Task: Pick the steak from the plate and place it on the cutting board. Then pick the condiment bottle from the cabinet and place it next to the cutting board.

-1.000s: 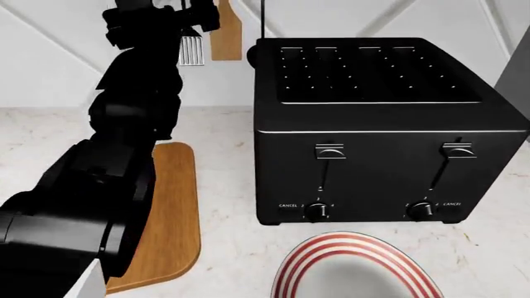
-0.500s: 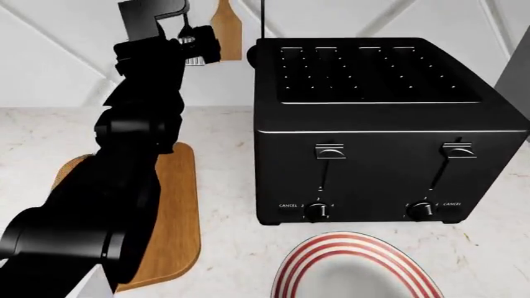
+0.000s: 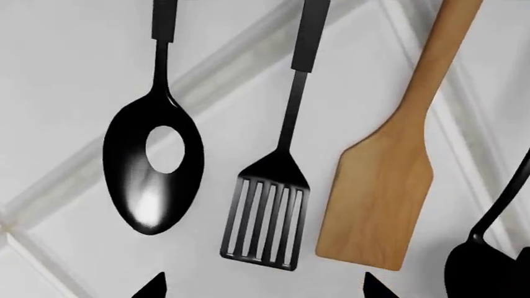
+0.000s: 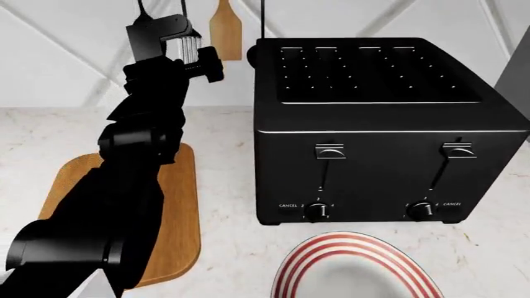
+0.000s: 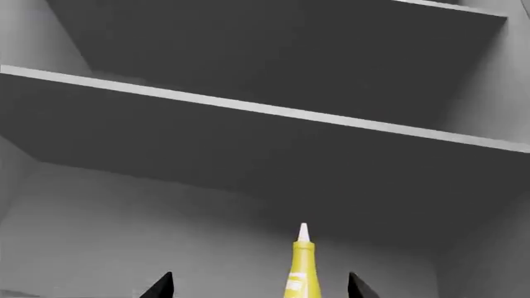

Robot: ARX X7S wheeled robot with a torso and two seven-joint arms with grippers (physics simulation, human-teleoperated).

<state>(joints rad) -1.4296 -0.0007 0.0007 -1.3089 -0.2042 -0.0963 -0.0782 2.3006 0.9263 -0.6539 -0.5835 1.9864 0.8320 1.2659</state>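
Condiment bottle upright in the grey cabinet, long axis vertical, nozzle up, ahead of the right gripper and right of centre between its spread tips, apparently not yet touched. Left gripper likewise spread and empty, facing hung utensils, so right arm nearer

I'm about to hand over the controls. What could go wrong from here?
1. The left arm is raised over the cutting board, its camera facing the hanging spatula and spoon; pushing further could knock them.
2. The bottle stands between the right gripper's fingertips, which look open; an off-centre close might tip it.
3. No steak shows on the visible part of the plate or board; check it.
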